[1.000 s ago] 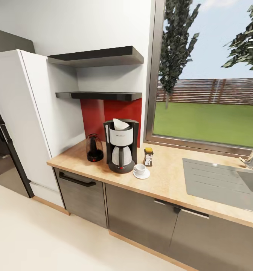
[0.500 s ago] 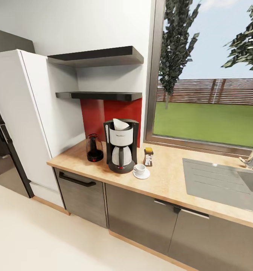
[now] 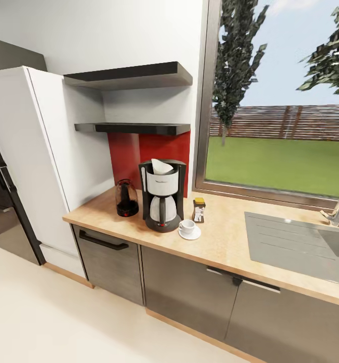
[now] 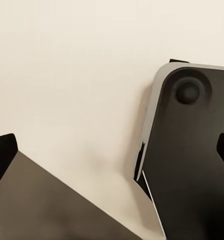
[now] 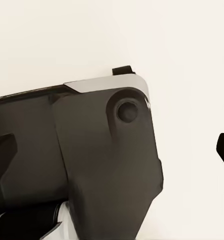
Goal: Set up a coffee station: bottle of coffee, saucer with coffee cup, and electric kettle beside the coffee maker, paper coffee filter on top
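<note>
On the countertop point(image 3: 225, 242) the coffee maker point(image 3: 162, 195) wears its filter point(image 3: 162, 166), with kettle point(image 3: 126, 198), jar point(image 3: 199, 209) and cup point(image 3: 187, 226) on saucer point(image 3: 190, 233) beside it, and my jaws hang spread and empty over the floor, so any careless reach could topple something.

fridge point(image 3: 23, 151): white, tall, far left, against the worktop's end
thick shelf point(image 3: 131, 75): dark slab high on wall
backsplash point(image 3: 162, 146): red panel
window point(image 3: 280, 101): right, showing trees, fence, lawn
faucet point(image 3: 337, 209): steel, far right
cabinet fronts point(image 3: 189, 287): grey, dark handles
floor point(image 3: 48, 322): pale cream
</note>
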